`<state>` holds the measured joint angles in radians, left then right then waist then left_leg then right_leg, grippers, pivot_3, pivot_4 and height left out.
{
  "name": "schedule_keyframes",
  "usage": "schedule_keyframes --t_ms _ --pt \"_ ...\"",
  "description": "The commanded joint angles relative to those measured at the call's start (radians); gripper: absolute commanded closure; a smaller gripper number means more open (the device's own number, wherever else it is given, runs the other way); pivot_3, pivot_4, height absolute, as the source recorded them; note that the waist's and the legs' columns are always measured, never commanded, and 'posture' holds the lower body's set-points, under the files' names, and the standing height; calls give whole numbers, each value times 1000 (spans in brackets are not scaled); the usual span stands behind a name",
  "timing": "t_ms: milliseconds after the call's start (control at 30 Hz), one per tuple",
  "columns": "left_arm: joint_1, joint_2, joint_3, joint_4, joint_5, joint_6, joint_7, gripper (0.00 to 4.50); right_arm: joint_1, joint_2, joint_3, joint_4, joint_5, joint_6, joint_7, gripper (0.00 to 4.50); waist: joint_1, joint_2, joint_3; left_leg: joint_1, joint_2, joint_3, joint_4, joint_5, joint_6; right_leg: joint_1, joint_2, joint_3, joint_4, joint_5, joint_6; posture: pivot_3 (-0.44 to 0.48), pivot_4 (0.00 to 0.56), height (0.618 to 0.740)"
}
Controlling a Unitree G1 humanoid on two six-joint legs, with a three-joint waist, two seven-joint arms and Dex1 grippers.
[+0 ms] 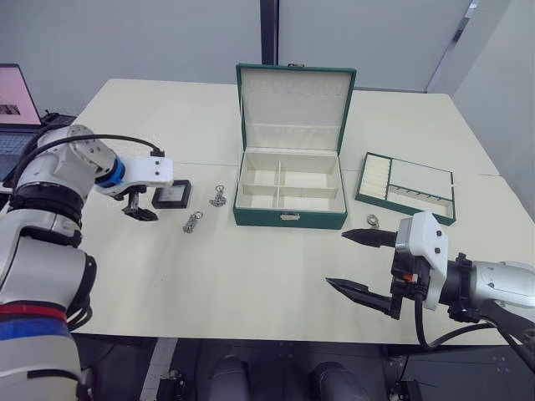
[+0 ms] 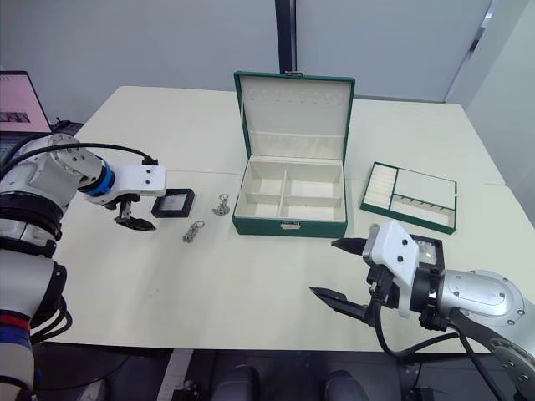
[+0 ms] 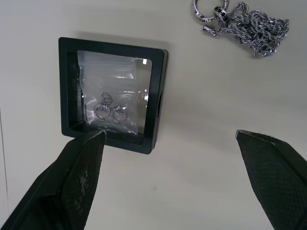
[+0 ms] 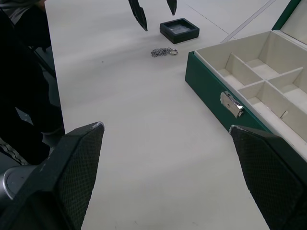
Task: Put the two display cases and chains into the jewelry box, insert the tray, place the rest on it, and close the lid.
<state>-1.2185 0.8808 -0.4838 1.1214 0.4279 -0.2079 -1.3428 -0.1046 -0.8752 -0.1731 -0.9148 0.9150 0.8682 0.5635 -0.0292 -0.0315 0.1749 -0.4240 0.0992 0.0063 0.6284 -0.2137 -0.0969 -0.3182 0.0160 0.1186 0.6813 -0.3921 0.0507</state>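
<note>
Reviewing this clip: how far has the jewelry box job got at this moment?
Barely started. The jewelry box stands with its lid up and its compartments bare. In hand: the left gripper, open, hovers beside one display case. Two chains lie on the table, the tray sits apart from the box, and the right gripper is open, holding nothing. All loading, tray insertion and closing remain.

1. The jewelry box sits mid-surface, its lid standing up behind it
2. The tray lies to the right of the box
3. A small chain cluster sits just before the tray
4. Left of the box come two chains, then a display case
5. A laptop sits far left
</note>
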Motion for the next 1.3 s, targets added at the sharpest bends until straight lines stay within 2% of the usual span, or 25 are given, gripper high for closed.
schedule_keyframes --t_ms 33,467,1000,1300 --pt "-34 -13 5 31 25 -30 9 0 -32 -22 -20 -27 41 5 -19 47 0 0 0 0 0 0 0 0 0 0 0 0 0 0 0 0 150 740" --pt "-63 -75 0 92 89 -50 54 0 -73 -42 -20 -18 100 25 -77 47 0 0 0 -1 0 -1 1 0 -1 0 0 -1 0 0 0 0 150 740" --pt "-53 -93 1 124 120 -49 90 0 -182 -47 14 -2 204 43 -170 47 0 0 0 -1 0 -1 1 1 -1 0 0 -1 1 0 0 0 150 740" --pt "-55 -96 -1 139 130 -47 98 2846 -137 -59 8 -17 190 28 -170 0 0 0 0 -1 0 -1 1 1 -1 0 0 -2 1 0 0 0 150 740"
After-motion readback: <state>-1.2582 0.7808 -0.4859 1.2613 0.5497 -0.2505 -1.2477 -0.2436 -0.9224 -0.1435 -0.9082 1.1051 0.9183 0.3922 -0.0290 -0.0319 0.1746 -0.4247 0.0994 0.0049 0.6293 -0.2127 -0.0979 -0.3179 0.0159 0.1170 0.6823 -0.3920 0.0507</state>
